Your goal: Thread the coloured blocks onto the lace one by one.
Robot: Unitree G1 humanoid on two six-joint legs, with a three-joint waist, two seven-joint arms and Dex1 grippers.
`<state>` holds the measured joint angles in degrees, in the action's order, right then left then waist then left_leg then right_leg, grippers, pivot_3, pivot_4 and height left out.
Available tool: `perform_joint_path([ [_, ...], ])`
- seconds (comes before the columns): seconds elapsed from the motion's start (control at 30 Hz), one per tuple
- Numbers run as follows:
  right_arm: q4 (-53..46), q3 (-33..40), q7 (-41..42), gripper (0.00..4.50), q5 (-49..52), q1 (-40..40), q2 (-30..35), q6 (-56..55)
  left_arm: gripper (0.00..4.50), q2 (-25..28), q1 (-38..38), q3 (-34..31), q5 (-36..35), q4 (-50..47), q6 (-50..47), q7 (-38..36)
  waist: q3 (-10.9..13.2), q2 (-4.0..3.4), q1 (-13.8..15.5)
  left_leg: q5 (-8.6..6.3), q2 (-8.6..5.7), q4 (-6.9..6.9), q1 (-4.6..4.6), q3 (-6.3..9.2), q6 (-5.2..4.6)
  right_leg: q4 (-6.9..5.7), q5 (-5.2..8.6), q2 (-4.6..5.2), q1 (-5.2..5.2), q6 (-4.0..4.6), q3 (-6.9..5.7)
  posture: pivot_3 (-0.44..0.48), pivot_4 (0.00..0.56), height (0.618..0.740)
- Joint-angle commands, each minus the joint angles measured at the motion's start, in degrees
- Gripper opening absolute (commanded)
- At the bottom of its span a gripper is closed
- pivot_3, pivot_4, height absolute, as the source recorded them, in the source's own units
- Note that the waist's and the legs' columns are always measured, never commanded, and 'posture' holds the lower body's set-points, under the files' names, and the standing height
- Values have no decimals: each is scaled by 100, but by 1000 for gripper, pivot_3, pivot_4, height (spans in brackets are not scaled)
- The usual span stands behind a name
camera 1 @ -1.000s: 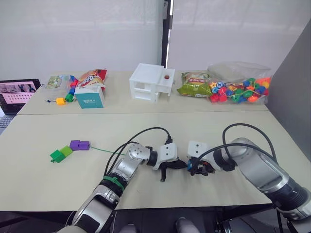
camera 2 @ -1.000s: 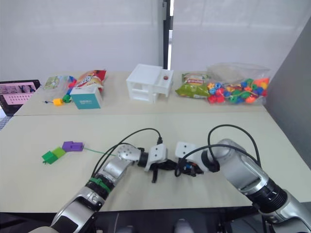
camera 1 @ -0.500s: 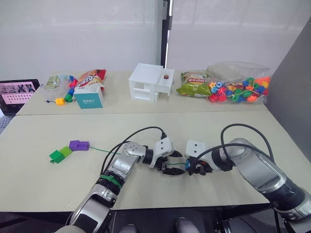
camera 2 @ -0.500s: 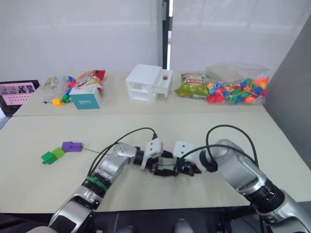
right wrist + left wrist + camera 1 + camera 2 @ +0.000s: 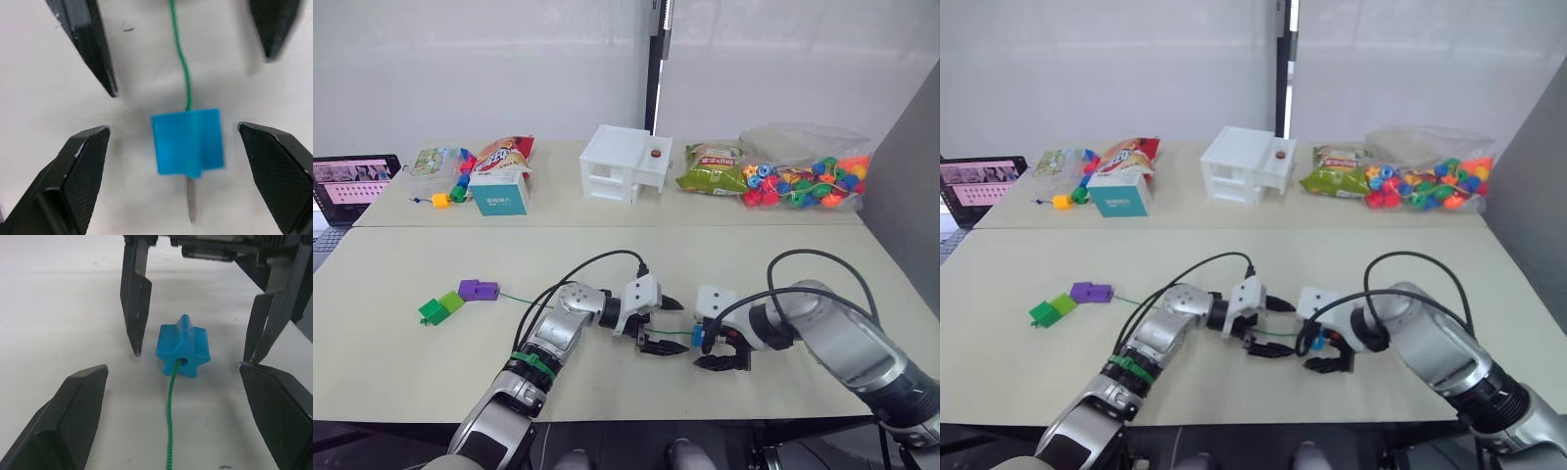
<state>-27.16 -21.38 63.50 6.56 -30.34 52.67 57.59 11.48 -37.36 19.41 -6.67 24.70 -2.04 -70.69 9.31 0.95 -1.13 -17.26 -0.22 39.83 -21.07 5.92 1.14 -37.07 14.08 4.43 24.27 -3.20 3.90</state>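
Observation:
A blue block [image 5: 183, 352] lies on the table, threaded on the green lace [image 5: 170, 421]. The lace's brownish tip [image 5: 191, 200] pokes out of the block's far side. My left gripper [image 5: 674, 326] stands open, facing the block from the left. My right gripper [image 5: 710, 345] is open too, its fingers [image 5: 137, 298] either side of the block without touching it. The lace [image 5: 524, 301] runs left across the table to two purple cubes [image 5: 478, 290], with a light green wedge [image 5: 450, 303] and a dark green cube [image 5: 433, 312] beside them.
On the far table stand a white drawer unit [image 5: 625, 164], a clear bag of coloured beads [image 5: 808, 181], snack bags [image 5: 710, 168], a teal box [image 5: 499, 193] and a short bead chain with a yellow block [image 5: 438, 200]. A laptop [image 5: 352, 181] is at the far left.
Both grippers have opened, the left first and the right just now. The blue block, which was held between them, now lies free on the table. The camera has shifted slightly.

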Motion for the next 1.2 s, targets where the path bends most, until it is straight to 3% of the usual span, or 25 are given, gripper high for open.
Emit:
perform_joint_path([
  [0.03,-445,850,86,4475,620,200,149,419,4500,-79,-32,36,-18,-30,337,-57,0,0,29,0,0,0,0,0,0,0,0,0,0,0,0,0,150,740],
  [0.13,-674,1775,148,4475,1075,823,491,709,4500,-360,-110,180,34,198,662,-62,0,1,114,0,-2,0,-3,0,-1,4,0,2,-3,0,-1,0,150,740],
  [0.23,-839,2195,113,4475,1339,1225,737,798,4500,-504,-178,303,149,398,857,-31,1,2,145,-1,-5,5,-6,-5,-1,13,-3,6,-7,-5,-1,0,150,740],
  [0.63,-1000,2622,-521,4475,1650,1875,1058,728,4500,-1063,-551,398,575,1314,1374,399,3,6,155,-1,-3,5,-3,-6,-2,9,-2,1,-8,-4,1,0,150,740],
  [0.97,-442,1462,-770,4500,1024,1693,970,-613,1391,-1062,-525,283,541,1488,1541,340,3,6,149,0,-3,6,-2,-7,-1,10,-2,1,-9,-5,1,0,150,740],
  [1.2,39,865,-774,4500,597,1460,856,-1121,1372,-1066,-525,273,588,1493,1523,359,3,6,145,0,-3,5,-2,-6,0,10,-2,1,-8,-5,1,0,150,740],
])
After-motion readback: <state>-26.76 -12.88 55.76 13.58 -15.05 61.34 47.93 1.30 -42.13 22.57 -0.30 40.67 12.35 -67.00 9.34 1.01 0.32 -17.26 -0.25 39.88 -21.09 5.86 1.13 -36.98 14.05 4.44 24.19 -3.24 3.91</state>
